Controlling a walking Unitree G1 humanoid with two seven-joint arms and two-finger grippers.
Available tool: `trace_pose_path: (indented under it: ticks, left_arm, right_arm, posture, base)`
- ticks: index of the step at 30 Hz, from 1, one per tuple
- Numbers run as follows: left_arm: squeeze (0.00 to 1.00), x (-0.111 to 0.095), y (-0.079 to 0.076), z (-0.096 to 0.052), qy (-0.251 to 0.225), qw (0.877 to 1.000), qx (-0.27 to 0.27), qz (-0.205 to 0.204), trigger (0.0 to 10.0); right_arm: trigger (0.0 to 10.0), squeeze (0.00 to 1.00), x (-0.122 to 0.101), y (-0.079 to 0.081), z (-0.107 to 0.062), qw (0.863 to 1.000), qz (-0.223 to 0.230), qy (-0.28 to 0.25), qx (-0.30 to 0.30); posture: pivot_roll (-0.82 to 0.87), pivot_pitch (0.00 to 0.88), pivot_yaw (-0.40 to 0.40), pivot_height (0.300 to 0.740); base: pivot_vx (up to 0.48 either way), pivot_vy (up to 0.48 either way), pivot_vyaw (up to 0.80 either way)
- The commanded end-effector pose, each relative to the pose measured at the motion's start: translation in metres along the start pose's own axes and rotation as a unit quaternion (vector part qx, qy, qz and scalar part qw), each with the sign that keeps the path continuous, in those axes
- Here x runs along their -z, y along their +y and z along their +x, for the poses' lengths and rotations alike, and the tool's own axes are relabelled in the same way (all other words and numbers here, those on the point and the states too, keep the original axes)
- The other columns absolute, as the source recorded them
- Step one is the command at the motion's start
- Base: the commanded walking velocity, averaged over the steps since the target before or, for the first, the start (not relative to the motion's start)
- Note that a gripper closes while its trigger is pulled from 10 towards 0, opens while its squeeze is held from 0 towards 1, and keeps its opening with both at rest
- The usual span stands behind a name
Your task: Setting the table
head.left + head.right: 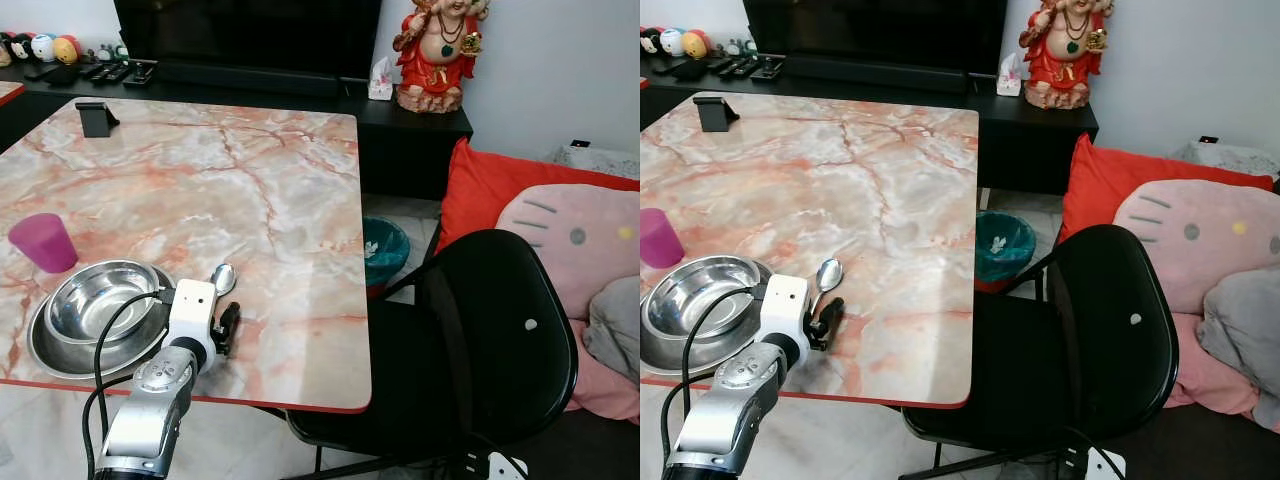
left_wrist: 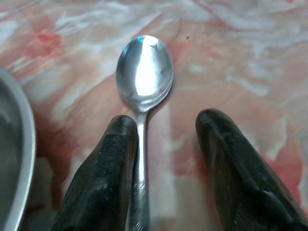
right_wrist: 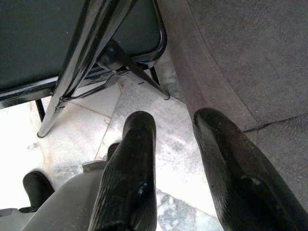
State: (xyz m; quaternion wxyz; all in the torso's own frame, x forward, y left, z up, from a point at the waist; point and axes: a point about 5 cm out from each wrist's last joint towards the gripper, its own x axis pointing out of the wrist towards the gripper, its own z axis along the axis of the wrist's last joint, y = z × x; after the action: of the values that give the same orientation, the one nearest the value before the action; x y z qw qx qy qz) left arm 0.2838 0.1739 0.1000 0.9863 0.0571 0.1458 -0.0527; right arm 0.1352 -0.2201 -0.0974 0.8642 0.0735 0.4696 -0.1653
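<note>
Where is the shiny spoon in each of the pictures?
Left eye view: the spoon lies on the marble table, just right of the steel bowl, ahead of the left gripper.
Right eye view: same spot, right of the bowl.
Left wrist view: its handle runs along one of the open fingers.
Right wrist view: floor and chair legs instead.
Shared landmark: the bowl's rim.

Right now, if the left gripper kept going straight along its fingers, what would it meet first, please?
The left gripper is open, and the spoon lies directly ahead of it, handle between the fingers.

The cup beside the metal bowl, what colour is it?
The cup is pinkish purple, clearest in the left eye view.
</note>
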Motion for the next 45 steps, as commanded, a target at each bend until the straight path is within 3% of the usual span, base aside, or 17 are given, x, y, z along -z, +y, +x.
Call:
trace_pose_path:
  ticks: [1, 8, 15, 17, 20, 22, 33, 45]
  left_arm:
    - [0.00, -0.016, -0.003, 0.001, -0.036, 0.999, 0.004, -0.004, 10.0]
    - [0.00, -0.038, -0.005, 0.001, -0.094, 0.995, 0.003, 0.014, 10.0]
    - [0.00, -0.040, -0.007, -0.003, -0.116, 0.993, 0.004, 0.026, 10.0]
    - [0.00, -0.042, -0.008, -0.006, -0.150, 0.988, 0.000, 0.023, 10.0]
    - [0.00, -0.043, -0.008, -0.008, -0.162, 0.986, 0.000, 0.025, 10.0]
    - [0.00, -0.041, -0.012, -0.010, -0.180, 0.982, 0.003, 0.059, 10.0]
    - [0.00, -0.053, -0.014, -0.011, -0.236, 0.968, -0.019, 0.086, 10.0]
    - [0.00, -0.055, -0.018, -0.009, -0.242, 0.968, -0.006, 0.071, 10.0]
  right_arm:
    - [10.0, 0.00, -0.002, -0.002, 0.000, 1.000, 0.004, -0.003, 0.002]
    - [10.0, 0.00, -0.001, -0.002, 0.000, 1.000, 0.003, -0.002, 0.002]
    - [10.0, 0.00, -0.001, -0.002, 0.000, 1.000, 0.003, -0.003, 0.002]
    - [10.0, 0.00, -0.001, -0.002, 0.000, 1.000, 0.002, -0.003, 0.001]
    - [10.0, 0.00, -0.001, -0.002, 0.000, 1.000, 0.002, -0.003, 0.001]
    - [10.0, 0.00, 0.000, -0.003, 0.000, 1.000, 0.000, -0.001, 0.001]
    - [10.0, 0.00, 0.002, -0.003, -0.001, 1.000, -0.001, 0.000, 0.002]
    - [10.0, 0.00, 0.002, -0.002, -0.001, 1.000, 0.001, -0.001, 0.001]
  posture:
    - [0.09, 0.000, -0.074, 0.740]
    - [0.09, 0.000, -0.075, 0.740]
    - [0.09, 0.000, -0.074, 0.740]
    - [0.09, 0.000, -0.073, 0.740]
    - [0.09, 0.000, -0.073, 0.740]
    - [0.10, 0.000, -0.082, 0.740]
    - [0.09, 0.000, -0.072, 0.740]
    - [0.08, 0.000, -0.066, 0.740]
  base:
    - [0.000, 0.000, 0.00]
    - [0.000, 0.000, 0.00]
    - [0.000, 0.000, 0.00]
    - [0.000, 0.000, 0.00]
    - [0.000, 0.000, 0.00]
    - [0.000, 0.000, 0.00]
    - [0.000, 0.000, 0.00]
    - [0.000, 0.000, 0.00]
